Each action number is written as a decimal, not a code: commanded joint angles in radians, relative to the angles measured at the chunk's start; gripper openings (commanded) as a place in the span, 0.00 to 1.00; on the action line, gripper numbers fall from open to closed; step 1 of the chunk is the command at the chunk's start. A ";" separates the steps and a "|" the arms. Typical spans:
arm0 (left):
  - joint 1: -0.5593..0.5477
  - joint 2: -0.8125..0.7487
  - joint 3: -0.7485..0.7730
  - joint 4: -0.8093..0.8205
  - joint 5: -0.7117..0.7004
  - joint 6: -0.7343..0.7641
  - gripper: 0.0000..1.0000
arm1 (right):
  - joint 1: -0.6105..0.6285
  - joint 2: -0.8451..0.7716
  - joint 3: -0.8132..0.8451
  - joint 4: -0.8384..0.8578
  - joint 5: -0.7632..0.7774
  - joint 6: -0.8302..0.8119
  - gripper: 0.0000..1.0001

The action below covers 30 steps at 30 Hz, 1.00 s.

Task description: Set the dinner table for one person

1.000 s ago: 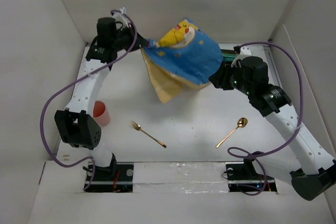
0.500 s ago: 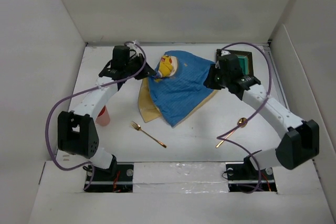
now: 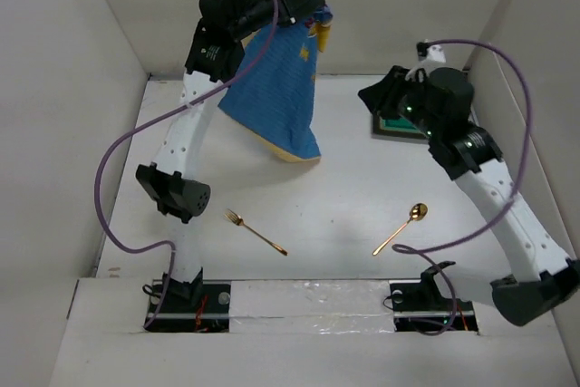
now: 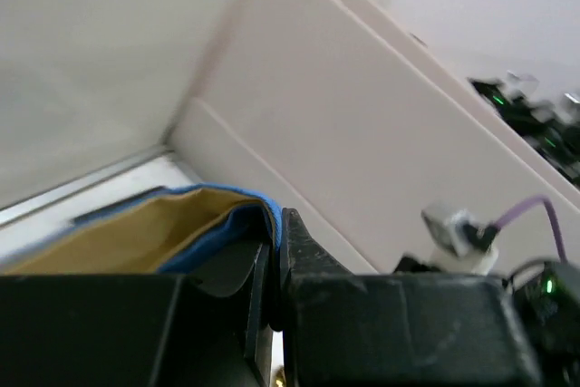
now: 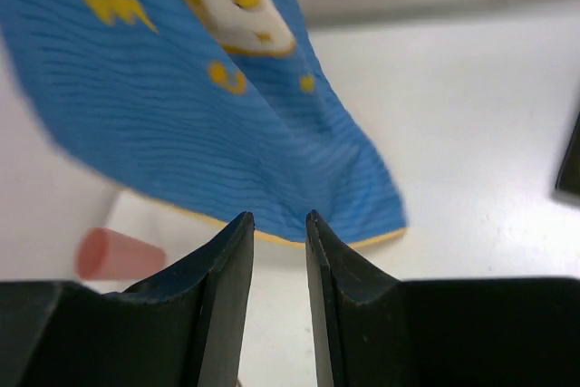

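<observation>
The blue cartoon-printed placemat (image 3: 272,88) with yellow backing hangs high over the back of the dinner table (image 3: 344,197). My left gripper (image 3: 292,8) is shut on its top edge, and in the left wrist view the jaws (image 4: 276,224) pinch the folded blue and yellow cloth (image 4: 136,237). My right gripper (image 3: 370,97) stands apart to the right of the cloth. Its fingers (image 5: 279,219) are open with nothing between them, and the placemat (image 5: 208,106) hangs beyond them. A gold fork (image 3: 256,231) and a gold spoon (image 3: 401,228) lie on the near part of the table.
A dark square item with a green face (image 3: 403,126) lies at the back right, partly under the right arm. A pink cup (image 5: 118,254) shows in the right wrist view; the left arm hides it from above. White walls enclose the table.
The left arm has swung up and lifted the placemat off the table. The right gripper has come off the cloth's right edge and moved up and toward the back wall.
</observation>
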 commanded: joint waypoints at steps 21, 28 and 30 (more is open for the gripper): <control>0.038 -0.795 -1.246 -0.163 -0.436 0.347 0.00 | -0.019 -0.022 -0.423 0.167 0.017 0.153 0.37; 0.038 -0.876 -1.289 -0.108 -0.484 0.237 0.00 | 0.035 0.234 -0.327 0.260 -0.033 0.150 0.55; 0.038 -0.870 -1.280 -0.079 -0.446 0.211 0.00 | 0.070 0.266 -0.272 0.280 -0.030 0.139 0.67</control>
